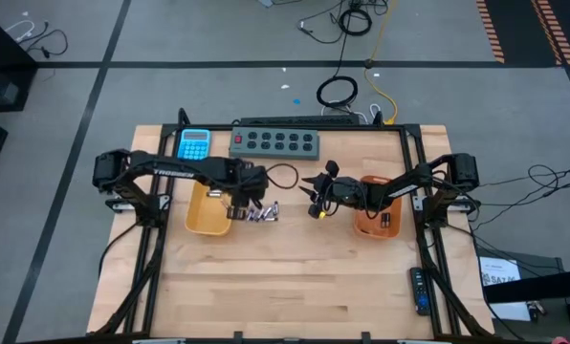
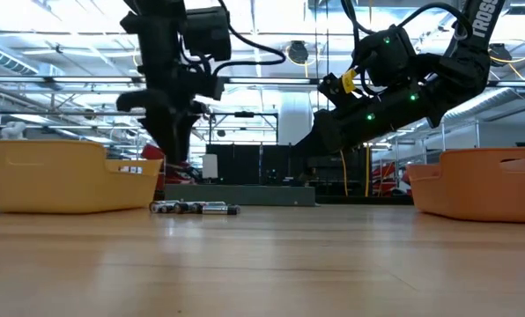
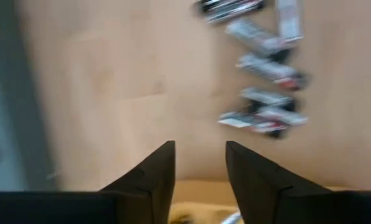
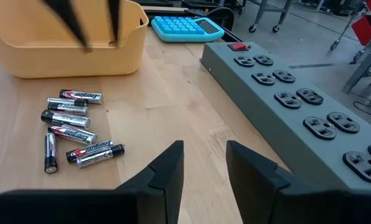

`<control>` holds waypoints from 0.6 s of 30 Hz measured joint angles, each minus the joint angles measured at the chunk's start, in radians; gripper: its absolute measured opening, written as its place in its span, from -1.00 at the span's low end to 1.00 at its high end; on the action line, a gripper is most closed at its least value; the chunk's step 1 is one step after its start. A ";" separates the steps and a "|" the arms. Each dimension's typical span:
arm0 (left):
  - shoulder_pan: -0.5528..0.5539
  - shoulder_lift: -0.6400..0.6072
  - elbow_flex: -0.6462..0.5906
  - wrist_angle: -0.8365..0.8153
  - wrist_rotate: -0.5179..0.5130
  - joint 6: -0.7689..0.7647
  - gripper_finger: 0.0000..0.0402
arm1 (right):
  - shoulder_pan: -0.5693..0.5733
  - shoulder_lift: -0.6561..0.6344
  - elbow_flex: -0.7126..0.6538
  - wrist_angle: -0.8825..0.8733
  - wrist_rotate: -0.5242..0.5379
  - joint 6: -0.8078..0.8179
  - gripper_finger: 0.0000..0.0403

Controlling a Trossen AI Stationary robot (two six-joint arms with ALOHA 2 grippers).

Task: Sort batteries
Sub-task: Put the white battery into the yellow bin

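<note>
1. A heap of batteries [image 4: 73, 134] lies unsorted on the table [image 1: 295, 277], just right of the yellow tray [image 1: 207, 212]; a few cells show inside that tray and the orange tray [image 1: 376, 222] at right.
2. The left claw [image 3: 200, 163] hangs over the yellow tray's edge, spread and empty.
3. The right claw [image 4: 204, 158] hovers mid-table, spread and empty.
4. Pale wood table; power strip [image 1: 275, 143] and calculator [image 1: 194, 144] at the far edge; a workshop hall lies beyond.

Batteries [image 4: 73, 129] lie loose on wood beside a yellow tray [image 4: 67, 46], near a grey power strip [image 4: 297, 118].
</note>
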State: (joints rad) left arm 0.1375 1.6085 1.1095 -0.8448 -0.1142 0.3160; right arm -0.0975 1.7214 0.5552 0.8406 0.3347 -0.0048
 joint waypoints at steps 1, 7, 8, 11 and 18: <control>-0.008 0.003 0.000 0.000 0.034 -0.026 -0.17 | 0.000 0.000 0.000 0.000 0.000 0.000 -0.45; -0.050 0.024 0.001 0.001 0.060 -0.205 0.21 | 0.000 0.000 0.000 0.001 0.000 0.000 -0.45; -0.055 0.027 0.001 -0.004 0.060 -0.230 0.23 | 0.000 0.000 0.000 0.002 0.000 0.000 -0.45; -0.065 0.053 0.001 0.016 0.063 -0.312 0.26 | 0.000 0.000 0.000 0.009 0.000 0.000 -0.45; -0.075 0.137 0.001 0.025 0.073 -0.362 0.13 | 0.001 0.000 0.000 0.010 0.000 0.001 -0.45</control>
State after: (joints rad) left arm 0.0628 1.7450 1.1107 -0.8196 -0.0414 -0.0456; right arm -0.0967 1.7214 0.5552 0.8506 0.3347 -0.0040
